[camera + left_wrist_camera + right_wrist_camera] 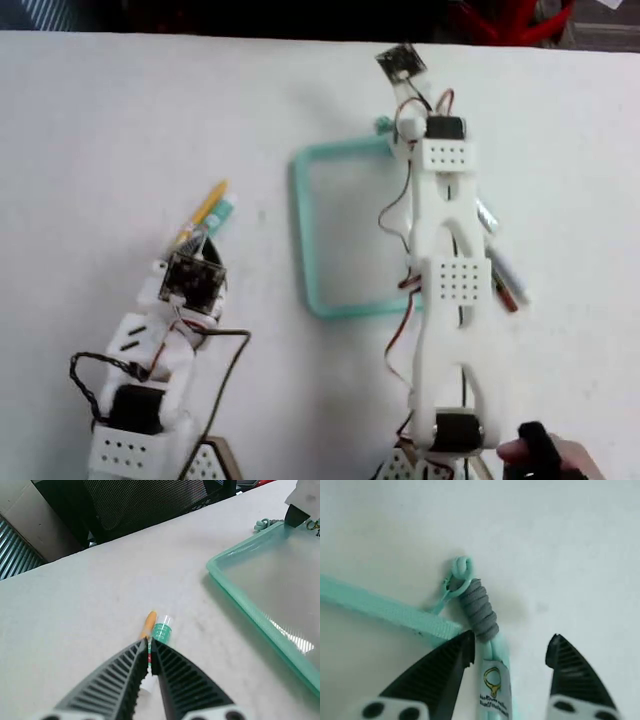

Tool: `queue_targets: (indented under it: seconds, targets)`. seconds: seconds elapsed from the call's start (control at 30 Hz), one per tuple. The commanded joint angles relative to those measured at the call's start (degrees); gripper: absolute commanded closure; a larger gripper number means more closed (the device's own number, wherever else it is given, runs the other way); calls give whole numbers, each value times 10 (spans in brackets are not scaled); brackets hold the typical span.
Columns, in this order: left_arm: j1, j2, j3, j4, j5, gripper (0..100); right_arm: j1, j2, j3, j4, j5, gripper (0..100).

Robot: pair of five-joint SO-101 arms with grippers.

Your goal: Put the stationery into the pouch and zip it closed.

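We see left gripper [150, 647] pinched together, empty, above the orange pen [149, 624], green-labelled stick [161, 632] touching it — print unreadable. Farther, teal-edged pouch [300, 230] lies flat on the table [120, 120]; right gripper [511, 637] spread apart astride its zip cord [480, 610] — tag [494, 682] print too small for us.

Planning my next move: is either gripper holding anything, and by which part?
Left gripper is shut above the stationery, holding nothing; the tips stick out ahead. Right gripper is open astride the zip pull, holding nothing.

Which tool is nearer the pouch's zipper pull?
Right. The right tool sits open over the zipper pull; the left tool, shut and empty, is off the pouch on its opposite side.
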Motion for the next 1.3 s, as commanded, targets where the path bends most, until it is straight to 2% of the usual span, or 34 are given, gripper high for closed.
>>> queue_targets:
  seconds: [0.0,0.07,0.27,0.37,0.43,0.53,0.63,0.83,1.13,1.27]
  targets:
    - [9,-3,-3,2,-7,969,-10,28,-76,0,11,769]
    - [9,-3,-3,2,-7,969,-10,47,-84,0,22,769]
    - [9,-3,-3,2,-6,969,-29,94,-91,0,162,778]
    - [9,-3,-3,2,-6,969,-34,98,-91,2,186,885]
    - [9,-3,-3,2,-6,969,-34,96,-95,3,187,997]
    - [9,-3,-3,2,-7,969,-29,86,-102,15,187,937]
    - [9,-3,-3,1,-7,969,-22,65,-129,59,187,986]
    - [9,-3,-3,1,-7,969,-21,-11,-164,159,187,981]
    - [9,-3,-3,0,-7,969,-35,-211,-163,296,188,981]
    - [9,-3,-3,1,-7,969,-22,-289,-151,302,161,981]
